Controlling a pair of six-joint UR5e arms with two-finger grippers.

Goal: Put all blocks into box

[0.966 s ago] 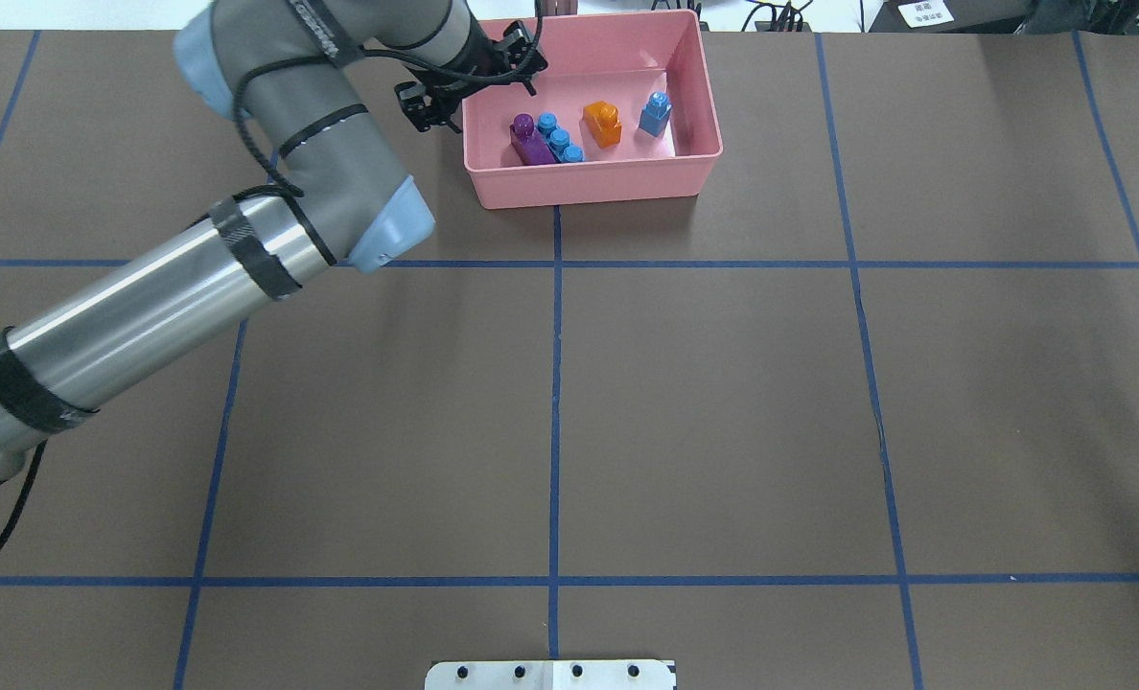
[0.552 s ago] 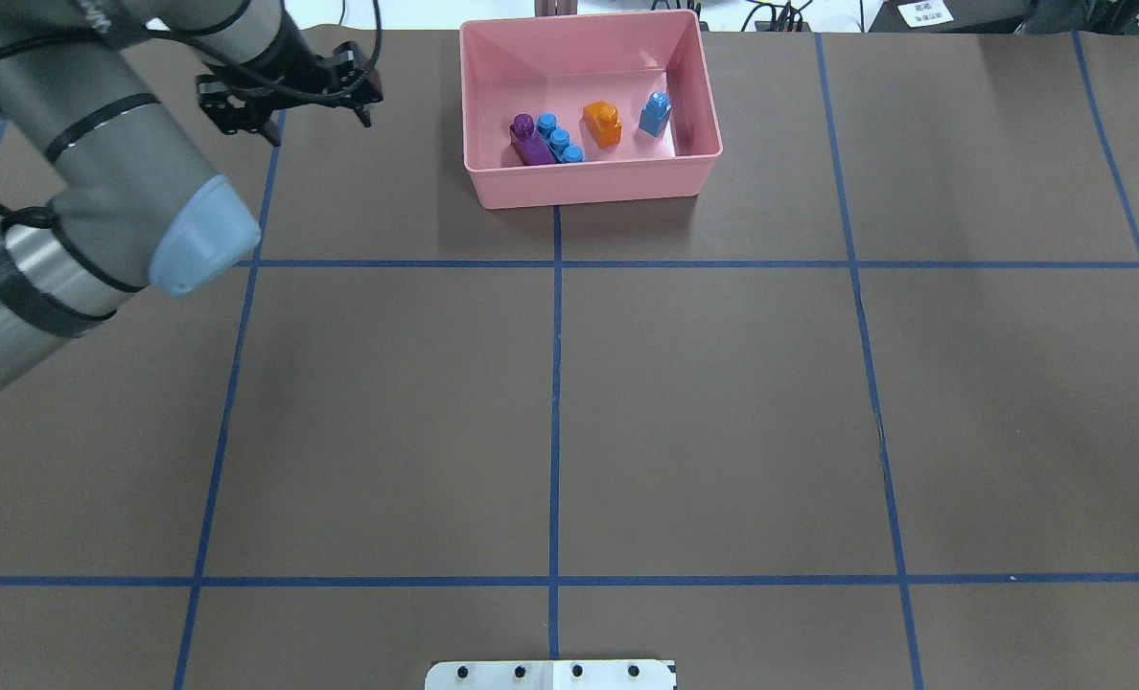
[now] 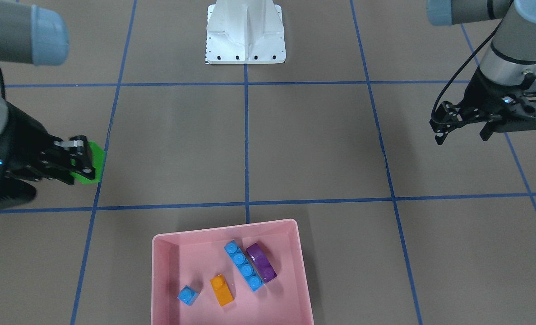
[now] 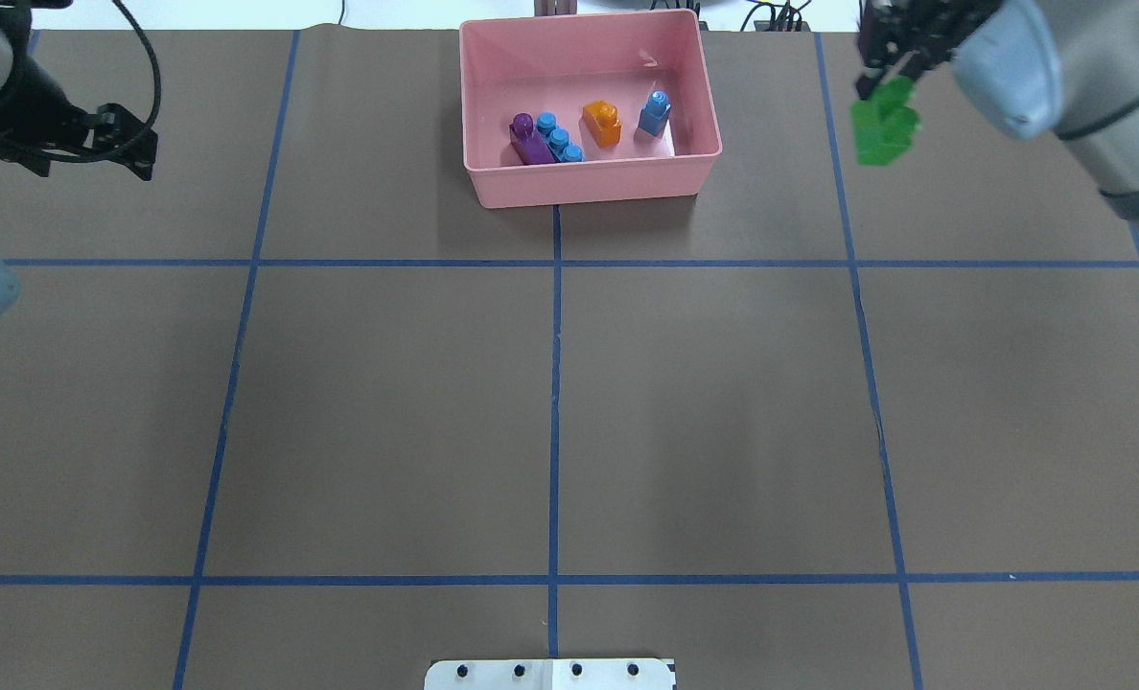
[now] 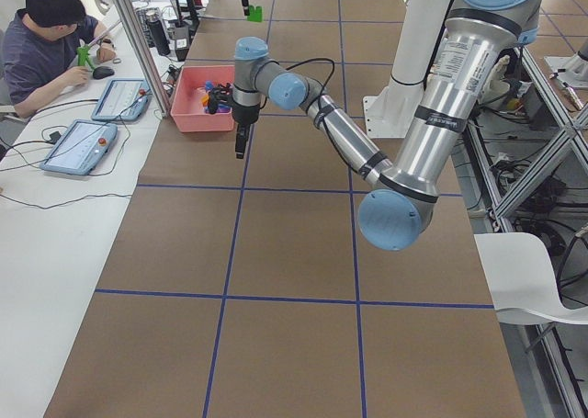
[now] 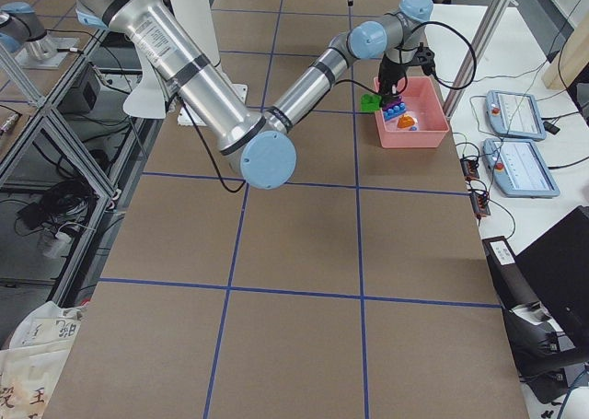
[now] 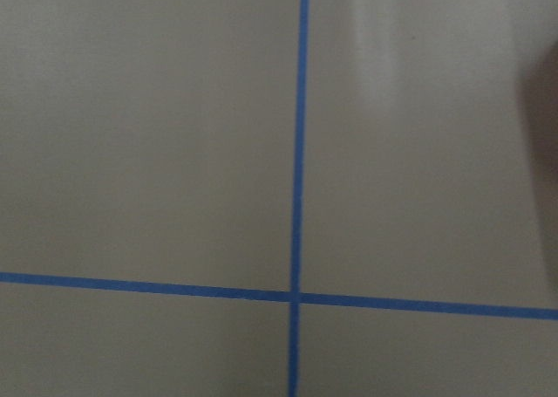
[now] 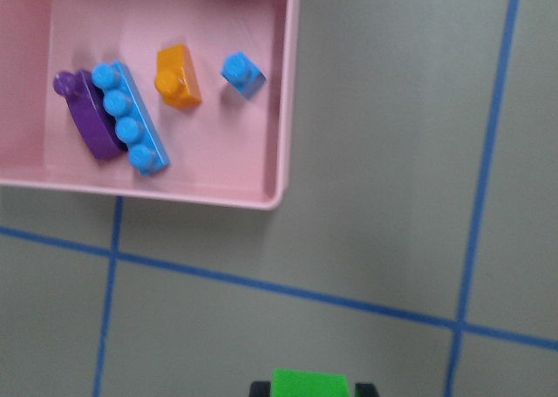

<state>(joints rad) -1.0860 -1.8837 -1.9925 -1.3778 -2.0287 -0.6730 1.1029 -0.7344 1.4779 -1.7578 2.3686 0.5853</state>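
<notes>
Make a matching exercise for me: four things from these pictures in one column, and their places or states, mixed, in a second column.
1. green block
2. purple block
3. small blue block
4. left gripper

a. open and empty, over the table
b. in the box, alongside the long blue block
c. in the right gripper, outside the box
d. in the box, touching no other block

Pairs: 1-c, 2-b, 3-d, 4-a.

Right pincer (image 4: 884, 84) grips green brick (image 4: 884, 129) (outside box (image 4: 589, 184)).
</notes>
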